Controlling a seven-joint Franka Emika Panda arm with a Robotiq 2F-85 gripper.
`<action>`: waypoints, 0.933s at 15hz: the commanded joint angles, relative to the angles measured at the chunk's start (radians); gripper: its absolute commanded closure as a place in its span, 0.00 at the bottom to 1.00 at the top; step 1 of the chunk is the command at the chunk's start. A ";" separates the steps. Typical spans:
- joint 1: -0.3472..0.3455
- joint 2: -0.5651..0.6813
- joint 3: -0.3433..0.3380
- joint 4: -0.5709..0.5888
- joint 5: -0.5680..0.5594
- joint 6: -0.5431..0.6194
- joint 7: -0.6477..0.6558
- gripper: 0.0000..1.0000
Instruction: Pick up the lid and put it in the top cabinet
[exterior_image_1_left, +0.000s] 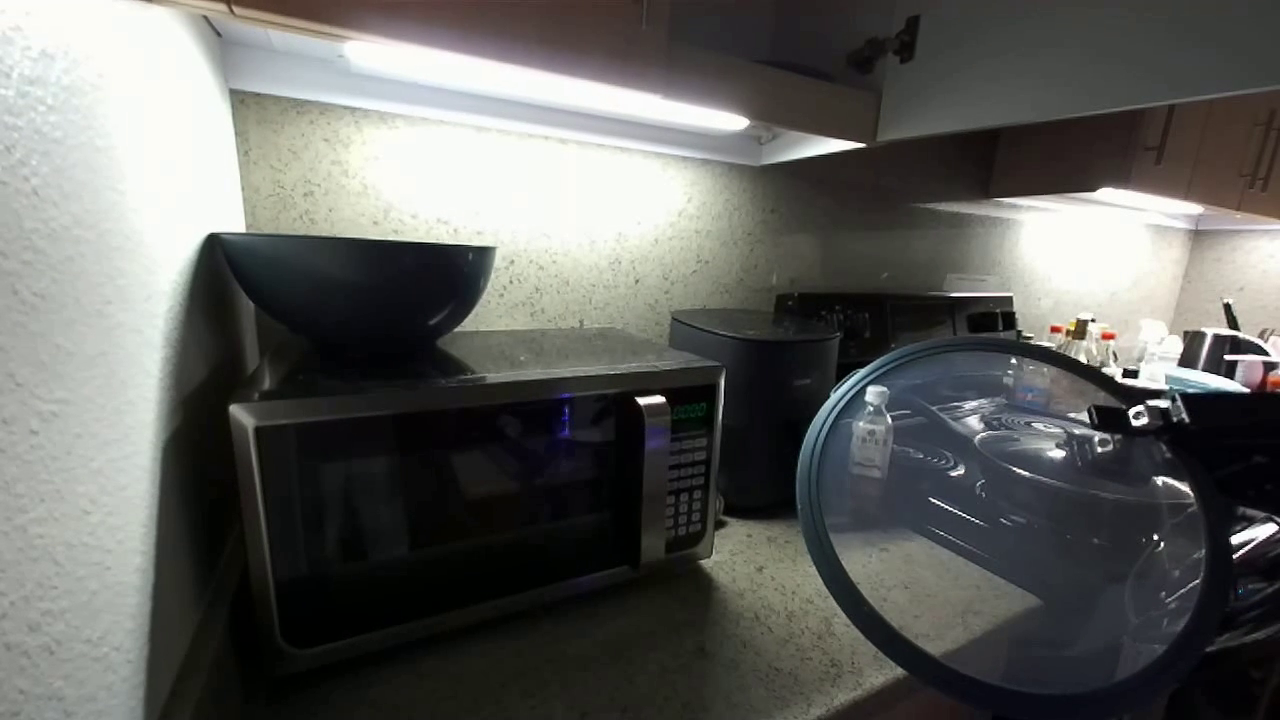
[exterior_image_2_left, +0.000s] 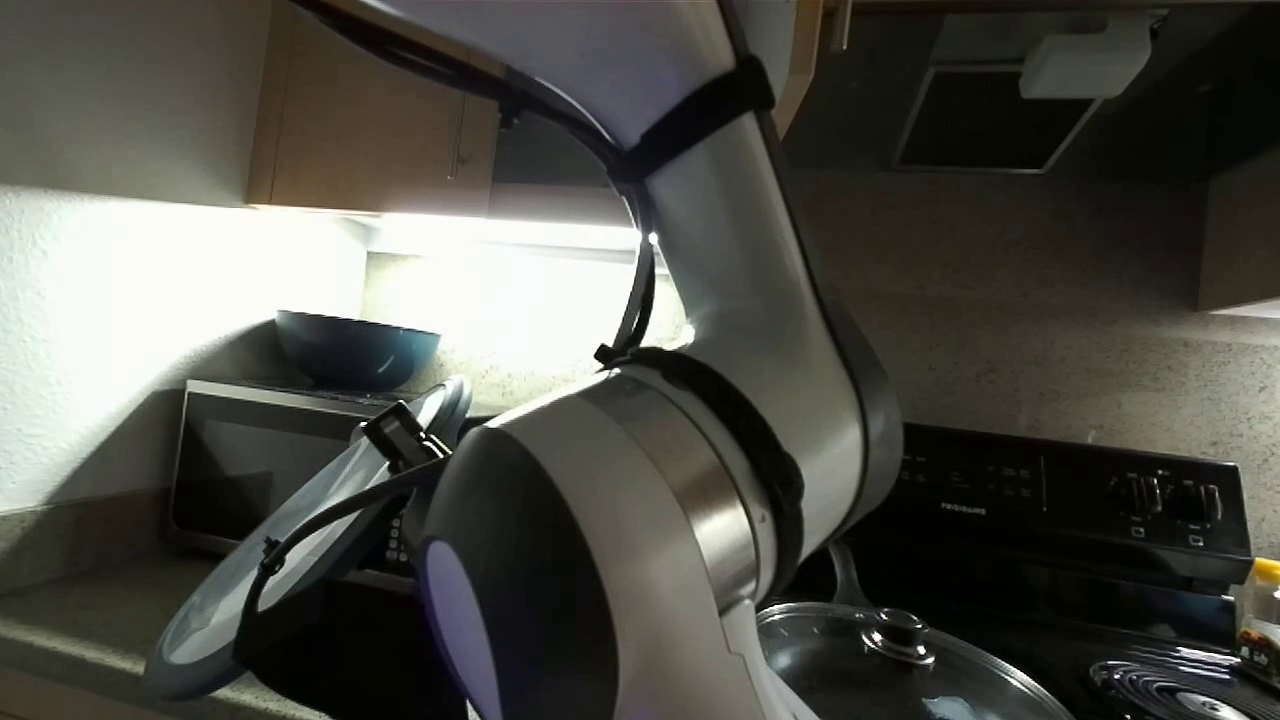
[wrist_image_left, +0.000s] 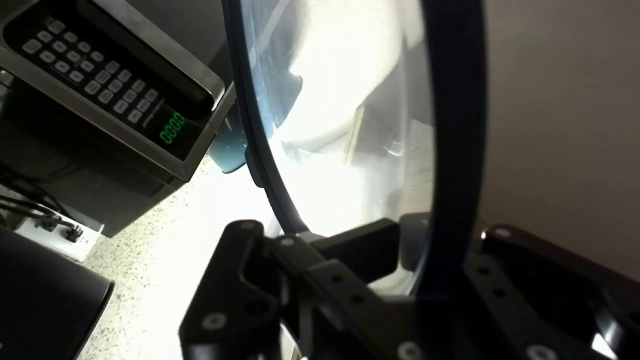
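The lid (exterior_image_1_left: 1000, 600) is a large round clear bluish disc with a dark rim, held up on edge in the air to the right of the microwave. My gripper (exterior_image_1_left: 1112, 430) is shut on the lid near its edge, with fingers on both faces. The lid also shows tilted in an exterior view (exterior_image_2_left: 290, 545), beside the gripper (exterior_image_2_left: 405, 440). In the wrist view the lid's rim (wrist_image_left: 455, 125) rises from the gripper (wrist_image_left: 407, 240). The top cabinet (exterior_image_1_left: 775, 35) hangs above, its pale door (exterior_image_1_left: 1070, 65) swung open. Its closed part (exterior_image_2_left: 375, 135) also shows; the arm hides some of it.
The microwave (exterior_image_1_left: 440, 510) stands on the counter (exterior_image_1_left: 760, 590) with a dark bowl (exterior_image_1_left: 365, 290) on top. A black bin-like appliance (exterior_image_1_left: 765, 420) stands beside it. The stove (exterior_image_2_left: 1060, 500) holds a pan with a knobbed lid (exterior_image_2_left: 900, 650). A white bottle (exterior_image_1_left: 871, 440) shows behind the lid.
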 joint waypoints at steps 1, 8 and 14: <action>-0.028 -0.053 0.018 -0.018 0.018 0.001 -0.047 1.00; 0.011 -0.286 0.181 -0.021 -0.080 0.070 -0.013 1.00; 0.051 -0.314 0.258 0.001 -0.134 0.043 0.002 1.00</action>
